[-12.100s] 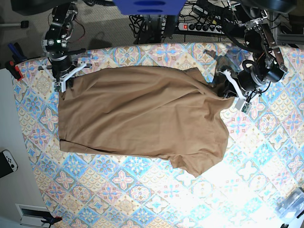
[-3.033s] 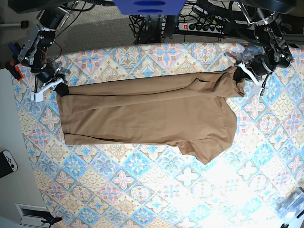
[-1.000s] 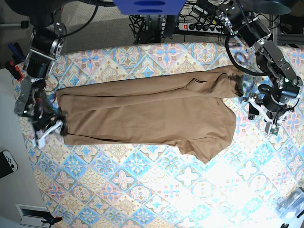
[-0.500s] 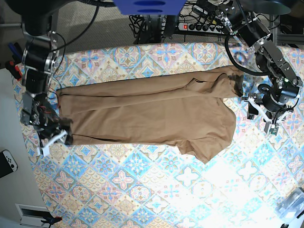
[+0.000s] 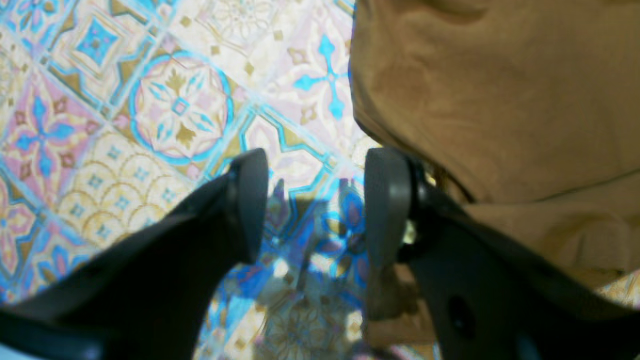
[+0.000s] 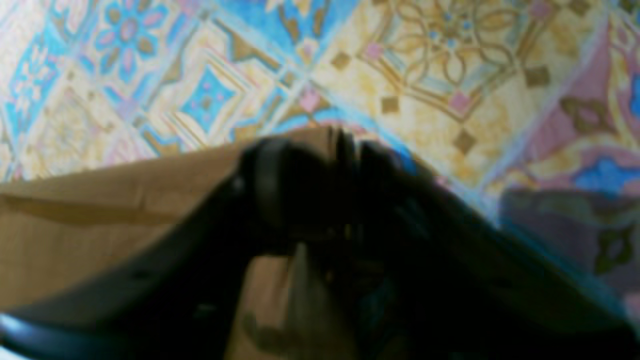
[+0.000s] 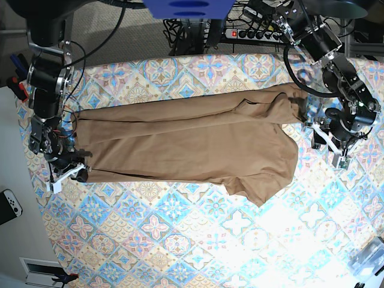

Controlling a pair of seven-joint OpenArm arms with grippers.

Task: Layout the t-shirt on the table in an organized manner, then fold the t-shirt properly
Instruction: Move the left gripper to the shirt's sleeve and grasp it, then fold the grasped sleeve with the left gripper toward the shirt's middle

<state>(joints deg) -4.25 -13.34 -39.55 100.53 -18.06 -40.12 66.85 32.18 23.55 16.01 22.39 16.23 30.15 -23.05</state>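
The tan-brown t-shirt [image 7: 186,147] lies on the patterned table [image 7: 180,240], doubled over lengthwise, with one sleeve pointing to the front right. My right gripper [image 7: 80,173] is at the shirt's lower-left corner. In the right wrist view it [image 6: 345,145] is closing on the shirt's [image 6: 100,225] edge. My left gripper [image 7: 315,135] is beside the shirt's right edge. In the left wrist view it [image 5: 315,205] is open and empty over the table [image 5: 175,100], with its right finger [image 5: 385,200] well above the shirt's [image 5: 500,100] edge.
A power strip [image 7: 255,33] and cables lie behind the table's far edge. A white controller [image 7: 9,205] lies off the table's left side. A clear plastic object [image 7: 369,258] sits at the front right corner.
My right gripper moved down along the shirt's left edge to its lower corner and is now closing on it. My left gripper moved beside the right edge.
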